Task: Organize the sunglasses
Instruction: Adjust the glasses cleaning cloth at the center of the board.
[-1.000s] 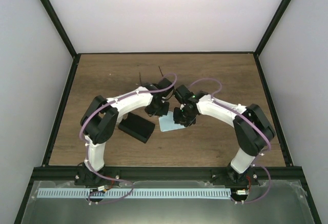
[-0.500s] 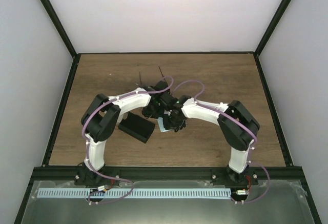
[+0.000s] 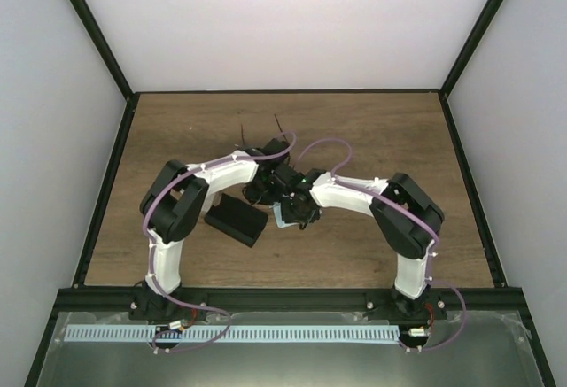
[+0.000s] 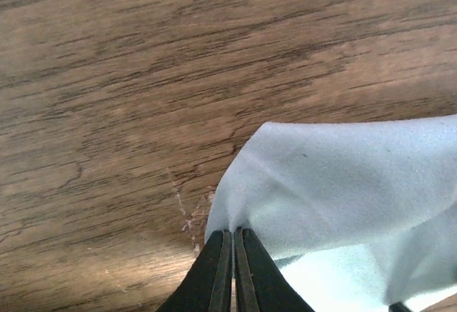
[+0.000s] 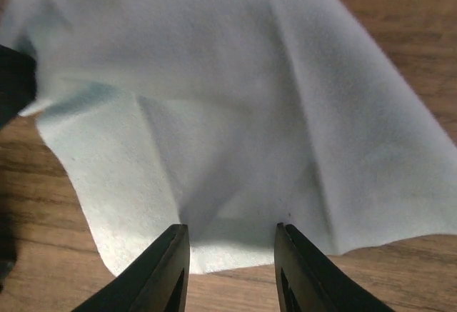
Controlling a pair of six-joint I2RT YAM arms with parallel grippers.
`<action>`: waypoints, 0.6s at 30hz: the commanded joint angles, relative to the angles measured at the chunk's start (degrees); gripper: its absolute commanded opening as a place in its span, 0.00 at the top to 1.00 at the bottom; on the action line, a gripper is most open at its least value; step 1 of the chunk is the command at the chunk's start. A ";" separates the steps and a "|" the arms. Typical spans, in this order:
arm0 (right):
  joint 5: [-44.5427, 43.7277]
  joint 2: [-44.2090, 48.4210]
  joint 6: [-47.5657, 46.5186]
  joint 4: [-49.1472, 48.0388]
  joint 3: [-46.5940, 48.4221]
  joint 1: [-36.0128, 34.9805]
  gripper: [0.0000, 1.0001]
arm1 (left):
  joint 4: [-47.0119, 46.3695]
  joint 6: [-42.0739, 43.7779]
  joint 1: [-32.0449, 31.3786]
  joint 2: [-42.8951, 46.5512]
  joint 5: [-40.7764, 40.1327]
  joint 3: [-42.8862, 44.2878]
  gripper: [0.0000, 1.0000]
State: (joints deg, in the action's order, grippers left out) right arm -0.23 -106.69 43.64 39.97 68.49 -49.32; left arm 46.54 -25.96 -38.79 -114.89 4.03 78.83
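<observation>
from the left: the oblong black case (image 3: 236, 220) lies on the brown wooden desk (image 3: 372, 130) just beside the left arm, same spot as a sec ago. the left claw (image 4: 233, 232) hasn't changed; it's fully closed, pinching a raised fold of the light blue square cloth (image 4: 343, 176). the change is on the right: w/in the last sec the right arm swung in toward centre, so the cloth is now mostly hidden under both wrists in the top view. the right claw (image 5: 230, 235) has widened a touch; it's partly open, straddling the cloth's near edge, gripping nothing yet. the thin dark wire-framed sunglasses (image 3: 244, 133) are just behind the left wrist. only slender arms poke out there, the rest is hidden, and neither claw is on them. prob. both arms are still busy w/ the cloth, so the sunglasses themselves aren't sorted yet.
</observation>
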 commanded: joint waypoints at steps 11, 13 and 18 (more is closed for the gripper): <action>-9.68 7.24 2.83 -8.97 -4.64 -8.48 0.59 | -3.44 0.66 3.98 -5.39 9.13 0.38 0.96; -9.83 5.84 2.26 -9.25 -3.77 -8.51 0.59 | -3.72 0.48 3.98 -5.22 9.96 -0.08 0.96; -10.14 3.06 1.15 -10.31 -2.62 -8.52 0.59 | -4.18 0.46 4.15 -5.64 11.79 -0.93 0.96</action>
State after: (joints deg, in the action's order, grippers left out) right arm -8.05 -101.34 45.82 30.92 63.02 -57.76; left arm 46.24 -25.71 -34.52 -116.29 14.28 79.70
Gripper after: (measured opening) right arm 0.409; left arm 0.044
